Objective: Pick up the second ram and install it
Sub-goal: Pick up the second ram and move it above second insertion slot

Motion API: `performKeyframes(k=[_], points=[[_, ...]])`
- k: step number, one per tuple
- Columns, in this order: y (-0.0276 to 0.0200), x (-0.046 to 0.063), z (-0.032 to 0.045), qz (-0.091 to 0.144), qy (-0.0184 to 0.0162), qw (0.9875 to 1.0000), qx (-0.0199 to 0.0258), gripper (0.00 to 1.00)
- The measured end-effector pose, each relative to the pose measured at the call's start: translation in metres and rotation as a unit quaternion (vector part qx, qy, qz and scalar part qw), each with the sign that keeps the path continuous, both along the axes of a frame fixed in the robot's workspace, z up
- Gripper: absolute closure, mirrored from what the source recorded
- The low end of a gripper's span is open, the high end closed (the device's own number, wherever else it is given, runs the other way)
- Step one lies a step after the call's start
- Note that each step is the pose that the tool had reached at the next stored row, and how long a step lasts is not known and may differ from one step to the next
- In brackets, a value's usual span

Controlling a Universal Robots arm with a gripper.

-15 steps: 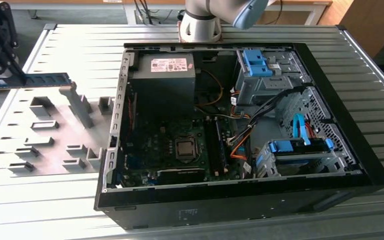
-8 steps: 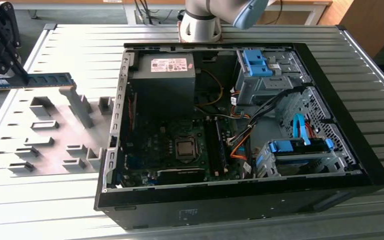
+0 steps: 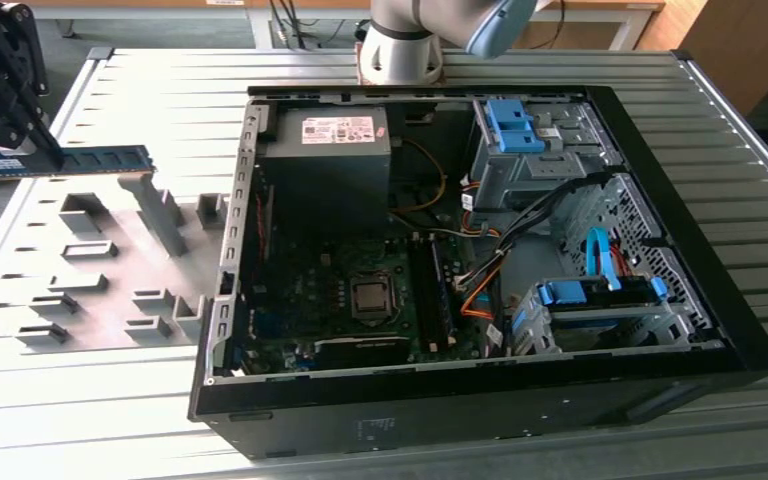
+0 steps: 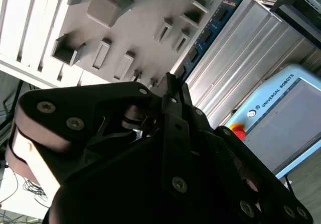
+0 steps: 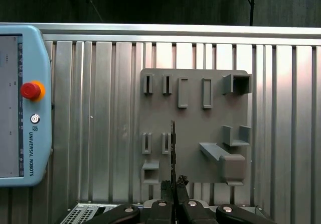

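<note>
The second ram (image 3: 84,161) is a thin blue-green stick held level in the air above the grey fixture plate (image 3: 117,270), at the exterior view's left. My gripper (image 3: 37,150) is shut on the middle of it. In the second wrist view the stick (image 4: 208,30) runs away from the gripper (image 4: 170,86), dark chips showing. The first wrist view has the stick (image 5: 173,148) edge-on, rising from the gripper (image 5: 173,186) over the plate (image 5: 195,128). The long black motherboard slots (image 3: 431,290) lie inside the open computer case (image 3: 704,300), well to the right of the stick.
The fixture plate carries several raised grey blocks (image 3: 84,215) and pockets. A teach pendant (image 5: 22,103) with a red stop button lies on the ribbed metal table (image 3: 157,90). Cables and blue drive cages (image 3: 598,295) crowd the case's right side. The arm's base (image 3: 404,45) stands behind the case.
</note>
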State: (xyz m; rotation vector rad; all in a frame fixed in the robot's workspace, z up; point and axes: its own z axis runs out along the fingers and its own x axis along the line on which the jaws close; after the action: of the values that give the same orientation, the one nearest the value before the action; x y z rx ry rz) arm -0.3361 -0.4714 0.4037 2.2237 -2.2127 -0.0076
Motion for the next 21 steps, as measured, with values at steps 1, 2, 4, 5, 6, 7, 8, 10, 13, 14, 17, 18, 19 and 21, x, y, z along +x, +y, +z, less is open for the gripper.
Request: performKeyframes(k=[1, 2, 4, 5, 6, 7, 8, 10, 13, 14, 17, 18, 19, 21], points=[[0.0000, 0.000, 0.0000, 0.000, 0.0000, 1.0000, 0.0000, 0.86], [0.0000, 0.001, 0.0000, 0.000, 0.0000, 1.0000, 0.0000, 0.86], [0.0000, 0.002, 0.0000, 0.000, 0.0000, 1.0000, 0.0000, 0.86], [0.0000, 0.002, 0.0000, 0.000, 0.0000, 1.0000, 0.0000, 0.86], [0.0000, 0.003, 0.0000, 0.000, 0.0000, 1.0000, 0.0000, 0.86], [0.0000, 0.004, 0.0000, 0.000, 0.0000, 1.0000, 0.0000, 0.86], [0.0000, 0.004, 0.0000, 0.000, 0.0000, 1.0000, 0.0000, 0.86], [0.0000, 0.005, 0.0000, 0.000, 0.0000, 1.0000, 0.0000, 0.86], [0.0000, 0.008, 0.0000, 0.000, 0.0000, 1.0000, 0.0000, 0.86], [0.0000, 0.008, 0.0000, 0.000, 0.0000, 1.0000, 0.0000, 0.86], [0.0000, 0.010, 0.0000, 0.000, 0.0000, 1.0000, 0.0000, 0.86], [0.0000, 0.011, 0.0000, 0.000, 0.0000, 1.0000, 0.0000, 0.86], [0.0000, 0.012, 0.0000, 0.000, 0.0000, 1.0000, 0.0000, 0.86], [0.0000, 0.013, 0.0000, 0.000, 0.0000, 1.0000, 0.0000, 0.86]])
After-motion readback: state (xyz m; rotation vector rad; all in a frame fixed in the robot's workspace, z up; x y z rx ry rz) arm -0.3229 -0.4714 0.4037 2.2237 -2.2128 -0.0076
